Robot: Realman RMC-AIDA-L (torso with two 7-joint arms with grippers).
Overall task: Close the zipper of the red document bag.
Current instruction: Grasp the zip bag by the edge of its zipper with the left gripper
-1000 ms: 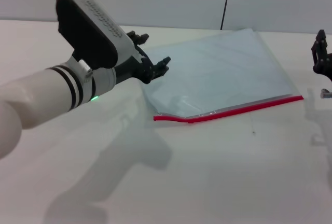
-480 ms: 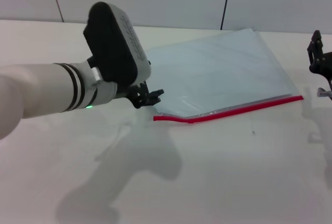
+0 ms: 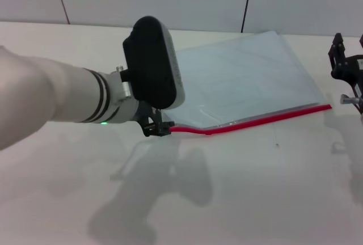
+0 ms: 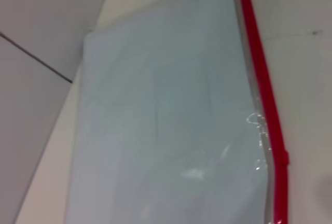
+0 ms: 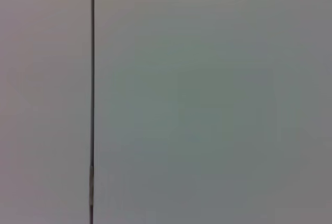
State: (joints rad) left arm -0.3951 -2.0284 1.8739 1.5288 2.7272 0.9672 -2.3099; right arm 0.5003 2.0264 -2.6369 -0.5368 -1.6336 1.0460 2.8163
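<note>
Left hand at the near end of the zipper; right hand off at the frame's right edge.

In the head view the bag (image 3: 244,77) lies flat on the white bench (image 3: 255,199), filling the upper centre of the frame, its long red-trimmed edge toward the camera. The zipper (image 3: 255,121) runs from centre-left up to the right, with a slight kink near its left end. The left hand (image 3: 156,128) sits low at centre-left, its dark fingertips just at that left end of the zipper; whether they pinch it or how far apart they stand I cannot tell, since the wrist housing hides most of them. The left wrist view shows the bag (image 4: 166,110) and zipper (image 4: 262,86) close up. The right hand (image 3: 347,63) hangs at the right edge, apart from the bag, fingers spread and holding nothing.
</note>
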